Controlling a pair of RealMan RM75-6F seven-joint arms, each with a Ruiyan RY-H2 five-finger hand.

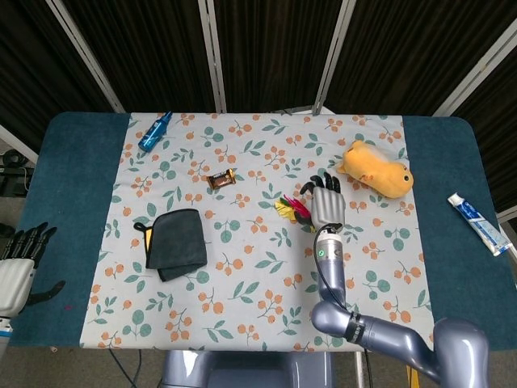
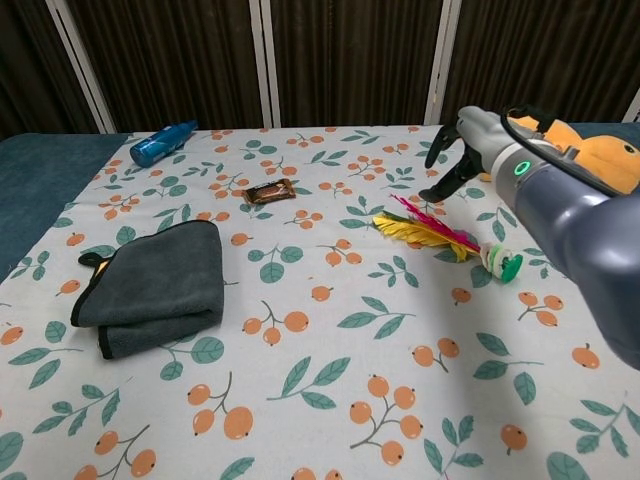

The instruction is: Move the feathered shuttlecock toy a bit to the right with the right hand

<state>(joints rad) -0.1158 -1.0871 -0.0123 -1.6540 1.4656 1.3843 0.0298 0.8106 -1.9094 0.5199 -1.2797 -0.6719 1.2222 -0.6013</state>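
The shuttlecock toy [image 2: 440,238] lies on the floral cloth with yellow, red and pink feathers pointing left and a white-and-green base [image 2: 500,263] at its right end. In the head view only its feathers [image 1: 290,208] show, since my right hand [image 1: 327,204] covers the base. The chest view shows my right hand [image 2: 458,148] in the air just behind the feathers, fingers spread, holding nothing and not touching the toy. My left hand [image 1: 20,268] rests open at the table's near left edge.
A yellow plush animal [image 1: 376,169] lies just right of my right hand. A folded dark grey cloth [image 1: 174,242] sits at the left, a brown snack bar [image 1: 221,179] at centre-left, a blue bottle [image 1: 154,132] at the back left, and a toothpaste tube [image 1: 477,224] at the far right.
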